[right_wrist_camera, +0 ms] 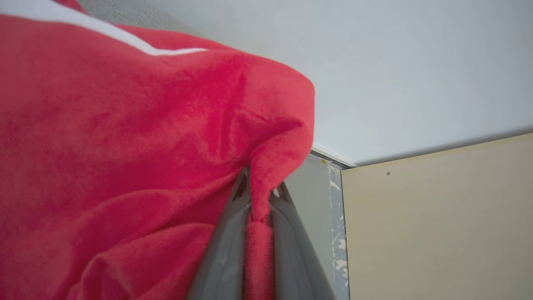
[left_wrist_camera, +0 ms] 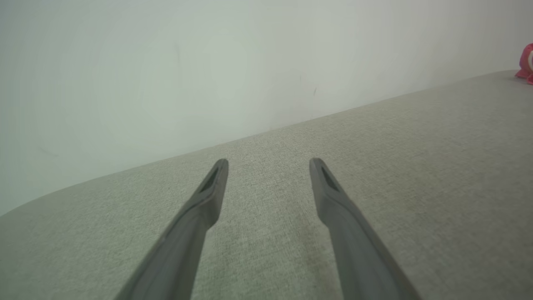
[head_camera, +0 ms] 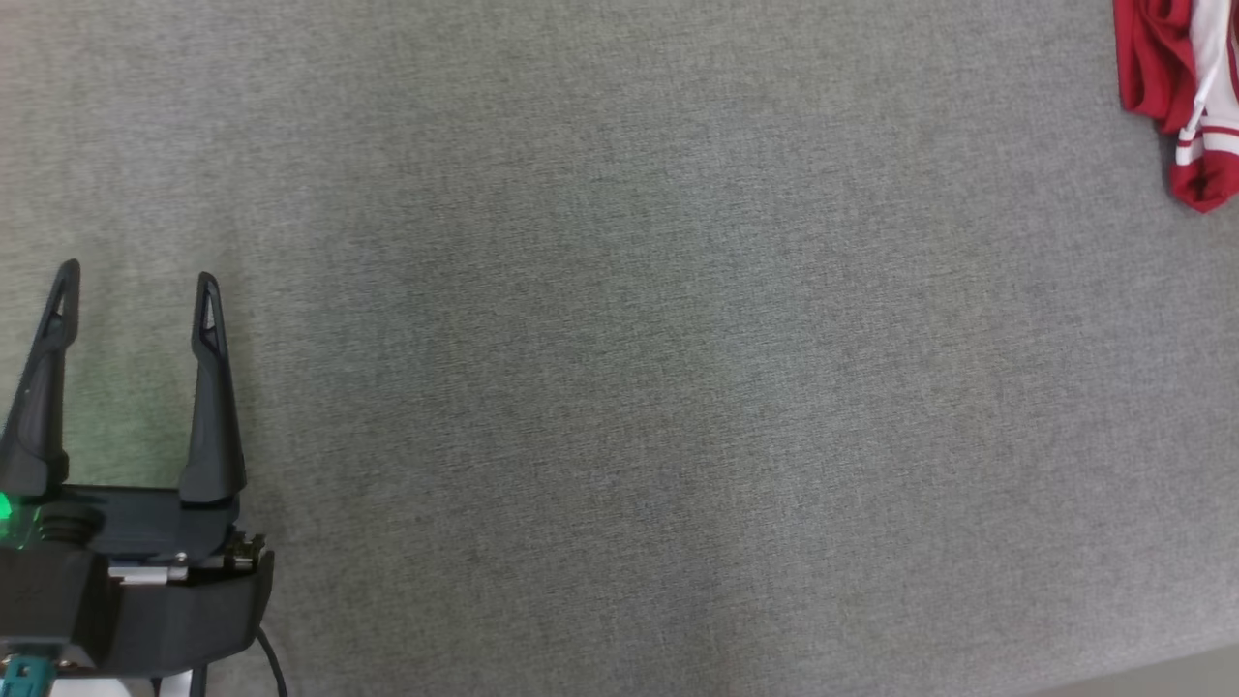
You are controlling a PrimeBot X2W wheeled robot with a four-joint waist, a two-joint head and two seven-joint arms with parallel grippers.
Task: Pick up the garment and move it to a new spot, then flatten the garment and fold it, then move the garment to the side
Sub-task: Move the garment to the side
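Observation:
The garment (head_camera: 1176, 87) is red with white stripes and shows bunched at the top right corner of the head view, over the grey fabric surface (head_camera: 619, 387). In the right wrist view the garment (right_wrist_camera: 125, 146) hangs in thick folds, and my right gripper (right_wrist_camera: 260, 196) is shut on a pinch of its red cloth. My left gripper (head_camera: 135, 290) stands open at the lower left, far from the garment, with nothing between its fingers. The left wrist view has the same open gripper (left_wrist_camera: 268, 166) just above the grey surface, and a bit of the garment (left_wrist_camera: 526, 62) at the far right edge.
A pale wall (left_wrist_camera: 208, 62) rises behind the grey surface. In the right wrist view a white wall (right_wrist_camera: 416, 62) meets a beige panel (right_wrist_camera: 437, 229). The surface's front edge (head_camera: 1162, 668) shows at the lower right of the head view.

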